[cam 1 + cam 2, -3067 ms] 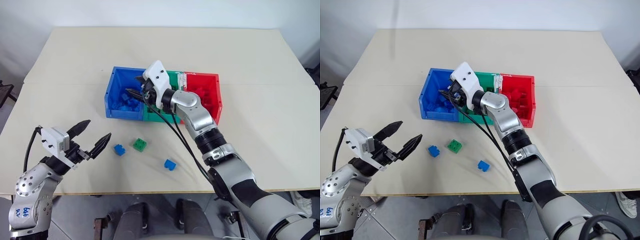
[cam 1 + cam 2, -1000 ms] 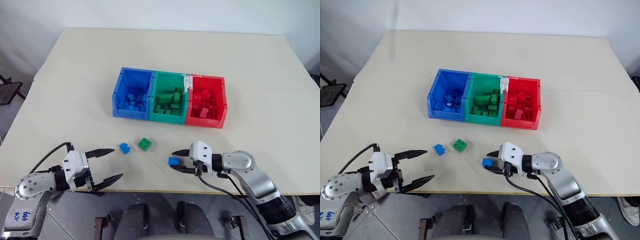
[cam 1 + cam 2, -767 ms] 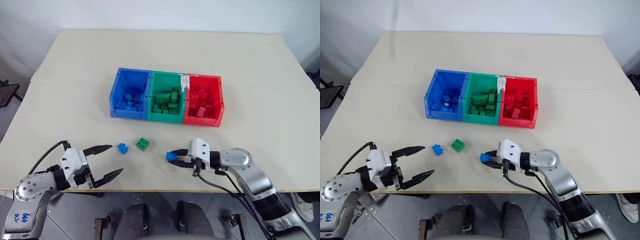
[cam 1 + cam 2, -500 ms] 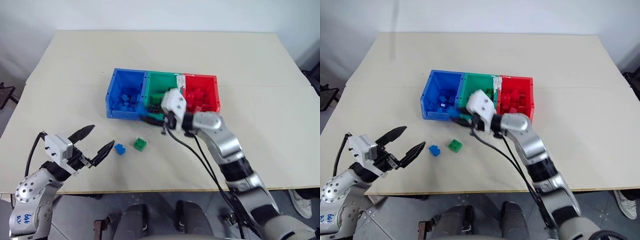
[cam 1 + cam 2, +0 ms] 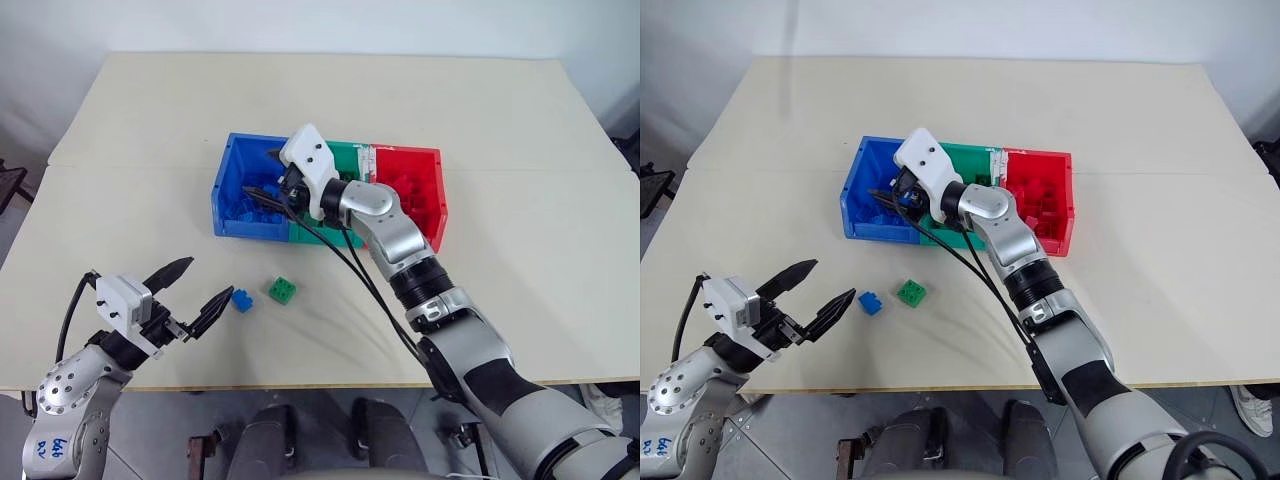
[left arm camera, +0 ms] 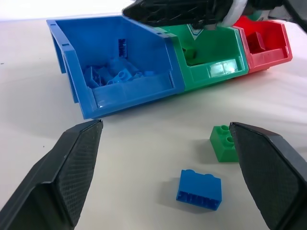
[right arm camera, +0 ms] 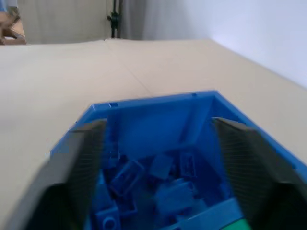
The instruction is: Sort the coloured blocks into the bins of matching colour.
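Both arms are clad in brushed silver-grey metal shells broken by black ribbed joint rings. The right arm (image 5: 400,245) widens near the body into a light grey, matte black-panelled section, with thin black cables running loose along its underside. Each wrist carries a white, boxy housing ahead of two black, tapered fingers with a fine cross-hatched texture on their inner faces. A black cable loops beside the left arm (image 5: 75,385), whose shell bears blue handwritten marks, possibly numerals.
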You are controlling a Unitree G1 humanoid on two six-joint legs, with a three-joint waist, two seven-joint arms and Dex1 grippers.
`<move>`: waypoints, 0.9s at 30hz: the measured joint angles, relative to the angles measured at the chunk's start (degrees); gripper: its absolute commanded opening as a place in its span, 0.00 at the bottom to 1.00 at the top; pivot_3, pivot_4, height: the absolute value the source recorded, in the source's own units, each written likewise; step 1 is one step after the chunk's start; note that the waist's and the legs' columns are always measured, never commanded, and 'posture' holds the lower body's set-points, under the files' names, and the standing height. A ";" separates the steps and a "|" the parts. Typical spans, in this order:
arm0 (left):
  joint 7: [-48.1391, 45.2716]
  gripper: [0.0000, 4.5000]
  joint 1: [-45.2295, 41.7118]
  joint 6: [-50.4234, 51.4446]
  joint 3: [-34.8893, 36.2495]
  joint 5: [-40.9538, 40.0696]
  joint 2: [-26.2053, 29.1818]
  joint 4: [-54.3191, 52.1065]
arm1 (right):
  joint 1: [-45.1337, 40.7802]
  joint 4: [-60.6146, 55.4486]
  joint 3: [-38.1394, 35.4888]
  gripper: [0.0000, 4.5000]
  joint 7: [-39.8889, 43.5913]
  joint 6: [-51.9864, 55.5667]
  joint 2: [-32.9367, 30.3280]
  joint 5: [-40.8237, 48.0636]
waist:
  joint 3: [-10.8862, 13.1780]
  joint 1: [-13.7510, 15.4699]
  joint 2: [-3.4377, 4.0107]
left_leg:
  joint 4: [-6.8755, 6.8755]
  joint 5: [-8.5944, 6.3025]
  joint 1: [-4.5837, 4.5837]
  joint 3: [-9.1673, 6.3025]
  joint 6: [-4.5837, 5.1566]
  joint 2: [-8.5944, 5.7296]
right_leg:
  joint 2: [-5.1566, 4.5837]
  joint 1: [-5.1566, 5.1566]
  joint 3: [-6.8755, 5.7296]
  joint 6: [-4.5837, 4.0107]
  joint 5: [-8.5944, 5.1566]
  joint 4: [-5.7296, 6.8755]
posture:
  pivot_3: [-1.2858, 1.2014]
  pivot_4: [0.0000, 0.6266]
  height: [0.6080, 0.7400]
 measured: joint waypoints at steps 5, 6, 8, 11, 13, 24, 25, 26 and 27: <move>-2.65 1.00 -0.10 0.36 0.27 -0.28 2.51 0.35 | 10.63 -15.15 -1.75 0.99 10.13 0.30 -10.12 4.56 | 0.00 0.37 -0.01 | 0.06 -0.01 -0.02 -0.09 0.10 -0.09 | -0.04 0.13 -0.03 0.03 0.01 -0.12 | 0.52 0.24 1.00; -3.79 1.00 -0.22 0.47 0.70 -0.52 3.60 0.65 | 13.52 -18.21 -2.37 0.99 12.48 0.77 -13.11 5.81 | 0.00 0.29 -0.01 | 0.05 -0.01 -0.01 -0.06 0.11 -0.09 | -0.04 0.14 -0.03 0.03 0.01 -0.14 | 0.52 0.24 1.00; -6.04 1.00 -1.03 0.51 1.65 -0.94 5.77 2.42 | 18.62 -22.80 -4.23 0.99 16.42 1.71 -17.30 8.67 | 0.00 0.31 -0.01 | 0.05 -0.01 -0.01 -0.04 0.11 -0.05 | -0.03 0.15 -0.12 0.03 0.01 -0.19 | 0.52 0.24 1.00; -11.43 1.00 -1.65 2.60 3.38 -4.05 10.18 5.95 | 28.68 -28.46 -8.01 0.99 24.42 -0.24 -23.97 13.98 | 0.00 0.24 -0.01 | 0.02 0.00 0.00 0.06 0.09 0.04 | 0.02 0.16 -0.21 0.03 0.01 -0.27 | 0.52 0.24 1.00; -14.46 1.00 -0.77 2.38 4.84 -4.25 12.76 8.39 | 34.76 -30.06 -11.10 0.99 28.77 -2.30 -26.79 17.07 | 0.01 0.10 0.02 | 0.01 0.00 0.04 0.26 0.09 0.09 | 0.02 0.15 -0.22 0.04 0.01 -0.34 | 0.52 0.24 1.00; -23.35 1.00 4.55 -9.29 15.05 0.81 17.65 26.96 | 49.17 -33.90 -20.14 0.99 38.71 -7.24 -35.00 23.90 | 0.02 0.67 -0.02 | 0.02 -0.26 0.65 1.05 -0.09 0.30 | -0.34 0.31 0.19 -0.10 0.12 -0.67 | 0.52 0.24 1.00; -23.58 1.00 4.60 -9.30 14.84 0.81 17.65 26.66 | 49.90 -34.01 -20.23 0.99 38.94 -7.23 -35.06 24.25 | 0.02 0.90 -0.02 | 0.01 -0.27 0.67 1.07 -0.11 0.32 | -0.49 0.30 0.23 -0.11 0.15 -0.67 | 0.52 0.24 1.00; -23.69 1.00 4.62 -9.22 14.46 0.80 17.63 25.85 | 50.67 -34.05 -20.26 0.99 39.32 -7.24 -35.23 24.34 | 0.02 1.11 -0.02 | 0.01 -0.28 0.69 1.08 -0.12 0.33 | -0.51 0.29 0.25 -0.11 0.15 -0.67 | 0.52 0.24 1.00; -23.65 1.00 4.55 -8.86 13.53 0.78 17.53 24.07 | 51.72 -34.08 -20.44 0.99 39.77 -7.37 -35.55 24.43 | 0.02 1.44 -0.02 | 0.00 -0.29 0.69 1.10 -0.12 0.32 | -0.53 0.28 0.27 -0.11 0.16 -0.67 | 0.52 0.24 1.00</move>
